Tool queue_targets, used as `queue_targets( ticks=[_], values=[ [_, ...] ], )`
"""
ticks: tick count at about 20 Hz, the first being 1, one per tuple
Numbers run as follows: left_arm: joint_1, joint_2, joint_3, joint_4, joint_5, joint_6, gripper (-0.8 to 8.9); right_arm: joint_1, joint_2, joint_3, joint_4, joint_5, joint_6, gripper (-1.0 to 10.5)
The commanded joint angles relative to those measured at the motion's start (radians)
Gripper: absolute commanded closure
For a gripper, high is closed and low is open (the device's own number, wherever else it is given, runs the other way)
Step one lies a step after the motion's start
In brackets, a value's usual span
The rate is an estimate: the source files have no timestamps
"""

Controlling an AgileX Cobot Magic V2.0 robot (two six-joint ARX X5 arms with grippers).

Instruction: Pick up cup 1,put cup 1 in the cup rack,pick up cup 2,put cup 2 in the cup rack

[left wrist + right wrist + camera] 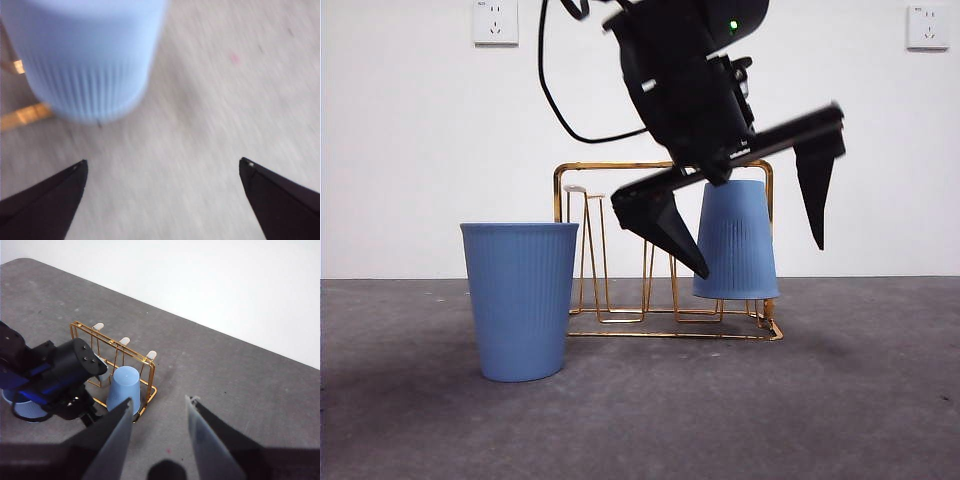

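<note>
One blue ribbed cup (735, 240) (90, 60) (124, 387) sits upside down on the right end of the gold wire cup rack (620, 168) (22, 116) (85, 332). A second blue cup (520, 300) (22, 410) stands upright on the table, left of the rack and nearer the front camera. My left gripper (760, 260) (162, 161) hangs open just in front of the inverted cup, tilted, holding nothing. My right gripper (160, 399) is open and empty, high above the table off the rack's cup end.
The grey table (840, 400) runs back to a white wall with two sockets (495, 22) (928, 26). White-tipped prongs (124, 341) stand bare on the rack. A black cable (555, 100) loops from the left arm.
</note>
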Motion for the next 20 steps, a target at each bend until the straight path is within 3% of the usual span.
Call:
queue_targets(
  ticks=[1,5,11,15,20],
  values=[
    [-0.008,-0.036,-0.002,-0.070,0.013,-0.013,3.07,0.000,0.000,-0.003,0.002,-0.001,-0.004,7.6],
    [-0.009,-0.130,-0.002,-0.171,0.015,0.005,3.11,0.000,0.003,-0.003,-0.008,-0.011,0.006,7.6],
    [-0.011,-0.426,-0.002,-0.126,0.009,0.051,3.11,0.000,0.062,-0.003,-0.046,-0.053,0.050,7.6],
    [-0.011,-0.661,-0.002,-0.184,-0.095,0.119,3.11,0.000,0.144,-0.003,-0.030,-0.225,0.077,7.6],
    [-0.011,-0.922,-0.002,-0.386,-0.293,0.176,3.11,0.000,0.335,-0.003,0.051,-0.370,0.077,7.6]
  ],
)
